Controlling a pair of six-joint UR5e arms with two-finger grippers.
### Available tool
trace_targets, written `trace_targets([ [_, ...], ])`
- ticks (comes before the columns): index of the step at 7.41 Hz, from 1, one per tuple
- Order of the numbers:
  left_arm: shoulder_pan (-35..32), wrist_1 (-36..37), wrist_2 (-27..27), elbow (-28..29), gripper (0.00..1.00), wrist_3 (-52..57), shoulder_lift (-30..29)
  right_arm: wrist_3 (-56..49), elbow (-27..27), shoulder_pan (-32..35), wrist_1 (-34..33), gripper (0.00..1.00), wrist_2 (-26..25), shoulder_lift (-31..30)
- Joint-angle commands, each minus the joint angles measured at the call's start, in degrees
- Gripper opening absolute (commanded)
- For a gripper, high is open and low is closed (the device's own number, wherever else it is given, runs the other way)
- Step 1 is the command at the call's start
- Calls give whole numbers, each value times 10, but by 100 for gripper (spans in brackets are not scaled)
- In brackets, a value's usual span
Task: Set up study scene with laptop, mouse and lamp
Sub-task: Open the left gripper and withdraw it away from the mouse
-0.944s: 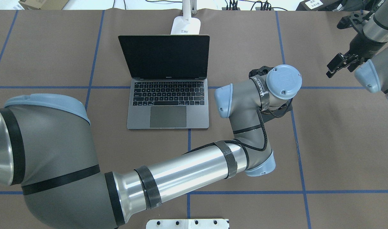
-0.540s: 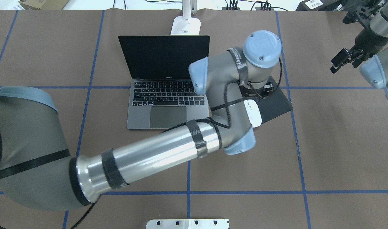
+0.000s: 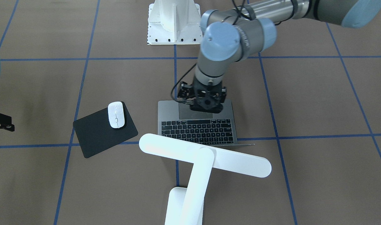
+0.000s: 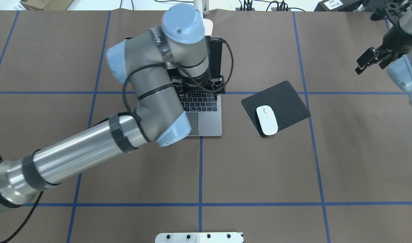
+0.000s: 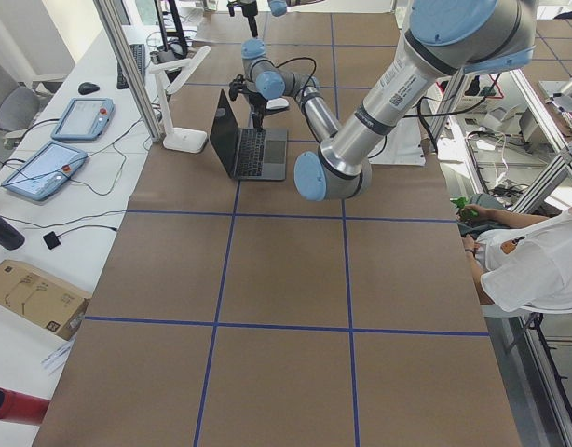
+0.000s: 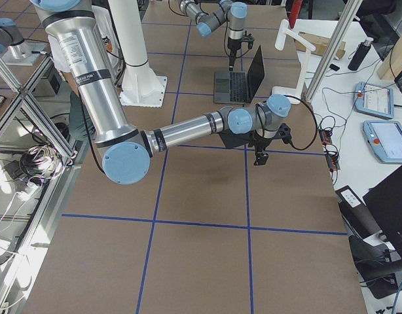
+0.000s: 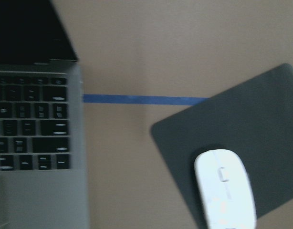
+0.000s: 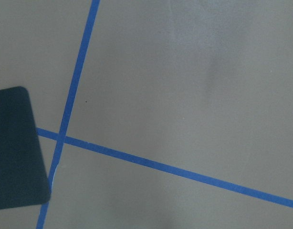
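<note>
The grey laptop (image 4: 209, 125) stands open at the middle back of the table, with its keyboard in the front view (image 3: 196, 131). My left gripper (image 3: 204, 104) hangs well above the keyboard and touches nothing. Its jaws look open and empty. The white mouse (image 4: 267, 120) lies on a black mouse pad (image 4: 283, 98) to the laptop's right. Both show in the left wrist view, the mouse (image 7: 225, 188) on the pad (image 7: 261, 109). The white lamp (image 3: 234, 161) stands behind the laptop, its bar head over the screen. My right gripper (image 4: 369, 62) hovers at the far right, open and empty.
The white bolted pedestal (image 3: 173, 22) stands at the robot's side of the table. My left arm's forearm (image 4: 77, 155) crosses the table's left half. Blue tape lines (image 8: 161, 167) grid the brown tabletop. A seated operator (image 5: 528, 261) is beside the table.
My left arm has swung left, from over the mouse pad to over the laptop, leaving the mouse on the pad. My right gripper has drifted slightly right and back.
</note>
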Motion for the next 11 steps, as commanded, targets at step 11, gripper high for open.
trace_targets([
  [11, -400, 5, -169, 63, 99, 564, 290, 10, 106, 87, 0, 99, 3, -158],
])
